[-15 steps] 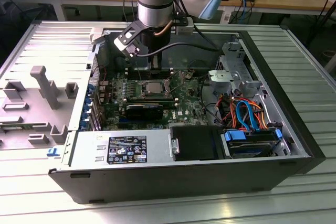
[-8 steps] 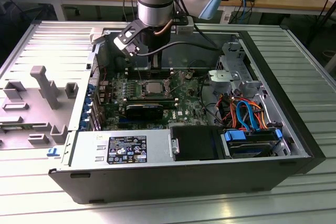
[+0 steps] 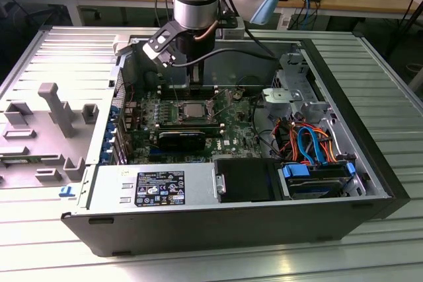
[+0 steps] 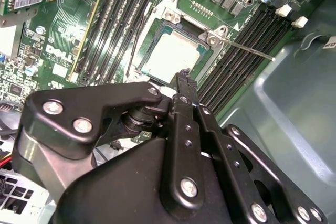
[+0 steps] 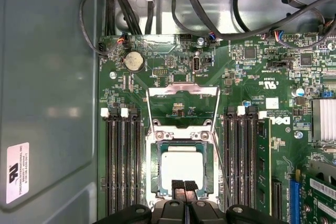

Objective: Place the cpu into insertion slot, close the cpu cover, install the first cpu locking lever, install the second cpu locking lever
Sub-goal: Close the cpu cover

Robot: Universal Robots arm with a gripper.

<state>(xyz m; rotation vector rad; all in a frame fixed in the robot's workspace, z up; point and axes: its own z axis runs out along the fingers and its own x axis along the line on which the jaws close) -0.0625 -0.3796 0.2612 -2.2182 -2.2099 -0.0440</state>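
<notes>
The cpu [image 5: 181,165] [image 4: 169,55] lies flat in the insertion slot [image 5: 155,167] [image 3: 192,111], silver top up, in the middle of the green motherboard [image 3: 225,127]. Past the slot's far edge the cpu cover [image 5: 182,91] stands swung open, and the board shows through its window. Thin wire locking levers [image 5: 219,145] [image 4: 247,50] run beside the slot, one reaching out over the memory slots. My gripper [image 5: 184,186] [image 4: 182,74] [image 3: 196,84] hangs shut and empty right at the cpu's near edge. Whether it touches the chip I cannot tell.
Long black memory slots [image 5: 123,166] flank the socket on both sides. The case wall [image 5: 47,93] rises close by. A power supply [image 3: 158,186], a drive cage [image 3: 291,94] and coloured cables [image 3: 310,143] crowd the case. A grey fixture [image 3: 53,107] lies at the exterior view's left.
</notes>
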